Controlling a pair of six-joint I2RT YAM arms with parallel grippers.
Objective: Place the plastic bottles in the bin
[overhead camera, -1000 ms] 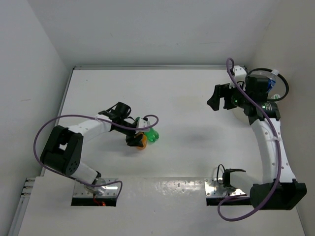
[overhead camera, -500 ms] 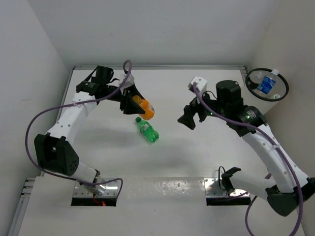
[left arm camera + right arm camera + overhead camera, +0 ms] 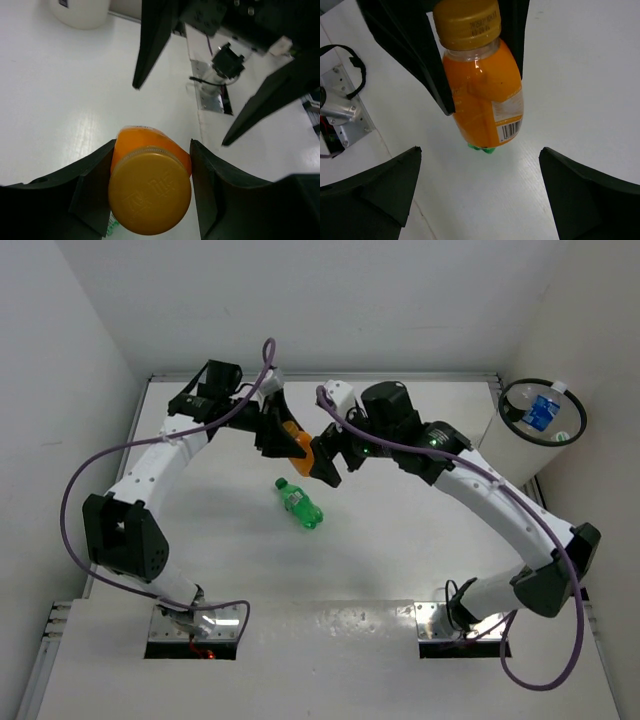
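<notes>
Left gripper is clamped on the orange bottle, held up mid-frame in the top view. Right gripper faces it with fingers wide apart, not touching. Green bottle lies on the table just below. Bin sits at the far right, with a blue-label bottle inside.

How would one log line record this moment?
left gripper: holds orange bottle | right gripper: open, facing it | green bottle: on table
</notes>
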